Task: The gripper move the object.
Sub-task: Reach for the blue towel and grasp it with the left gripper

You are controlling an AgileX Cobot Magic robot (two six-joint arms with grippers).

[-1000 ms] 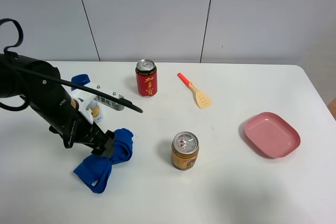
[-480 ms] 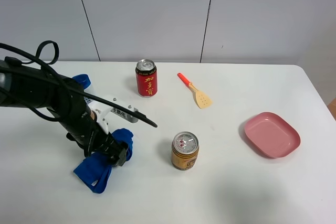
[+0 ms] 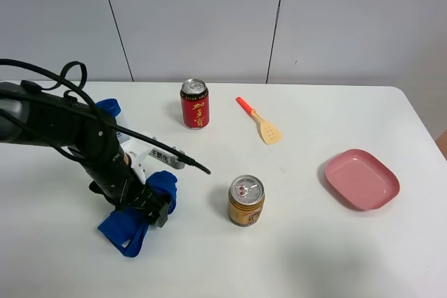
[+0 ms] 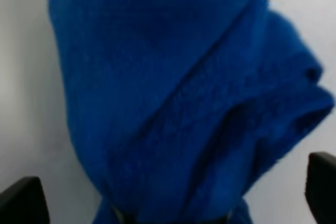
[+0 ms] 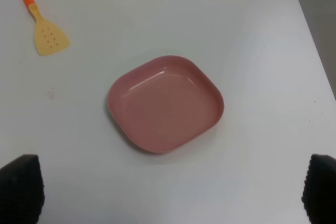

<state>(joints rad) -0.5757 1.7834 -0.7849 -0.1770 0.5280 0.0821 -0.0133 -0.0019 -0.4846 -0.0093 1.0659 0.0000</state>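
Observation:
The bright blue cloth lies bunched on the white table at the front left, cinched in the middle like a bow. My left gripper is down on its middle. In the left wrist view the cloth fills the frame, and the gripper has its black fingertips wide apart on either side of it, so it is open. My right gripper is open and empty, high above the pink plate; it does not show in the exterior view.
A white bottle with a blue cap lies just behind my left arm. A red can stands at the back, a gold can right of the cloth. An orange-handled spatula and the pink plate lie to the right.
My left arm has come down and moved the gripper slightly right and toward the front over the cloth's middle. The cloth has hardly shifted.

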